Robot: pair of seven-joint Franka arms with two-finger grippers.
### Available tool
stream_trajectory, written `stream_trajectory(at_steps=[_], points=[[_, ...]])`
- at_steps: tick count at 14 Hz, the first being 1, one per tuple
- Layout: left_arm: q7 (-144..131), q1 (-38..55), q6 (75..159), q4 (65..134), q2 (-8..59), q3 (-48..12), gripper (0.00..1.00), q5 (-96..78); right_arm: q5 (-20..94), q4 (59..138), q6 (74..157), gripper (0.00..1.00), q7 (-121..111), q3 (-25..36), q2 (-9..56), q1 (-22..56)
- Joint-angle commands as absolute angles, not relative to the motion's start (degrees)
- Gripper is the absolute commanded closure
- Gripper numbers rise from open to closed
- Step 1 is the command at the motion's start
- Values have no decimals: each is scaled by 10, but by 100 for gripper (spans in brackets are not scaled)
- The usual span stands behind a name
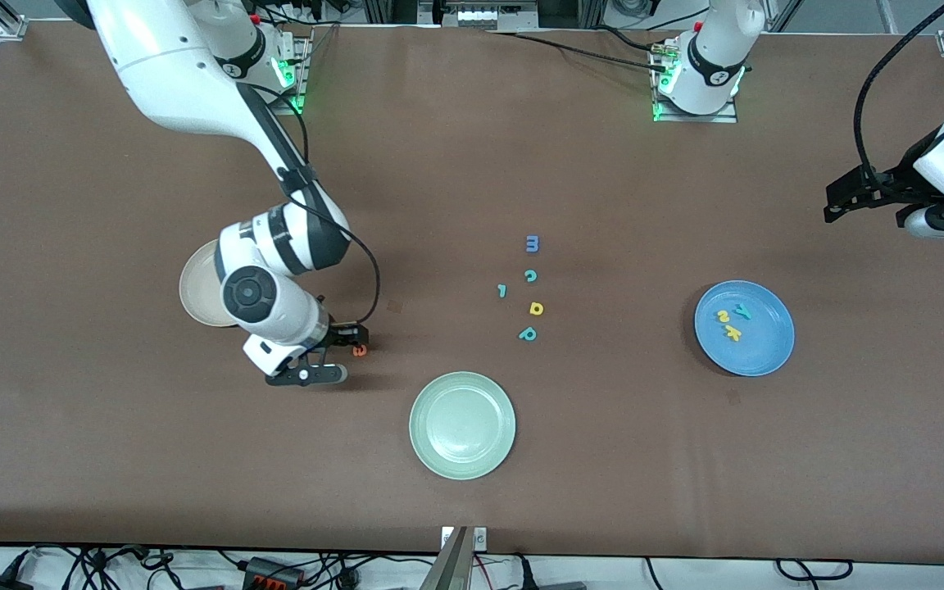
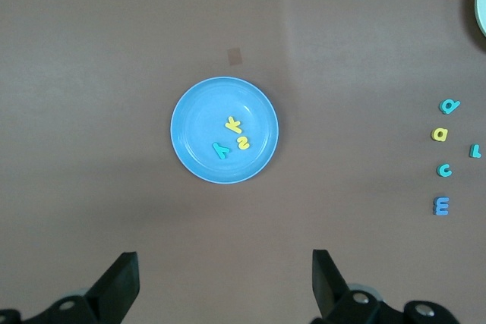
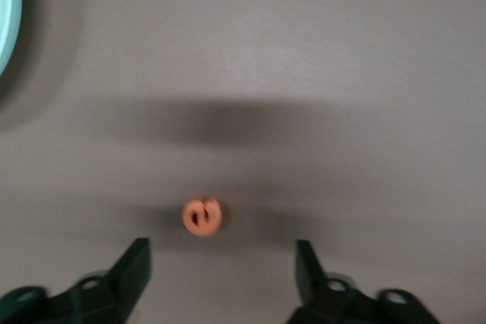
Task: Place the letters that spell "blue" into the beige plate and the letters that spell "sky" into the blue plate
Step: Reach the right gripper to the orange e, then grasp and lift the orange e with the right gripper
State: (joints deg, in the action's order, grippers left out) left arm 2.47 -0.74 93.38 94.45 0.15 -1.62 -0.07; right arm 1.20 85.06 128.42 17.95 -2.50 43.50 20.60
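Right tool over the orange-red e; left tool waiting high over the blue plate.

The right tool (image 1: 339, 354) hangs low over the table (image 1: 603, 459), its fingers spread wide and holding nothing, with the orange-red e (image 1: 360, 350) lying on the table just ahead of them. The beige plate (image 1: 193, 288) sits beside it, mostly hidden under the right arm. The blue plate (image 1: 744, 328), toward the left arm's end of the table, holds the yellow s (image 1: 723, 315), yellow k (image 1: 733, 333) and teal y (image 1: 742, 310). The left tool (image 2: 224, 282) waits above that end, fingers wide apart and empty. Mid-table lie a blue m (image 1: 532, 243), teal c (image 1: 530, 276), a small teal stroke (image 1: 502, 290), a yellow letter (image 1: 536, 308) and a teal p (image 1: 528, 333); the pale green plate (image 1: 462, 424) sits nearer the front camera.
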Motion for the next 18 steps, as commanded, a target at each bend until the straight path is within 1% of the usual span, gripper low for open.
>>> stream_trajectory(at_steps=[1,2,4,8,15,16,18], points=[[33,-4,931,932,7,-17,0,11,15,813,1288,26,198,-22,470,223],[33,-4,931,932,7,-17,0,11,12,813,1288,29,199,-21,474,230],[33,-4,931,932,7,-17,0,11,4,813,1287,40,199,-19,475,234],[33,-4,931,932,6,-17,0,11,-31,814,1287,41,197,-19,480,235],[33,-4,931,932,7,-17,0,11,-33,813,1289,41,199,-18,496,236],[33,-4,931,932,7,-17,0,11,-33,813,1288,44,198,-18,496,236],[33,-4,931,932,7,-17,0,11,-33,813,1288,54,197,-18,496,236]])
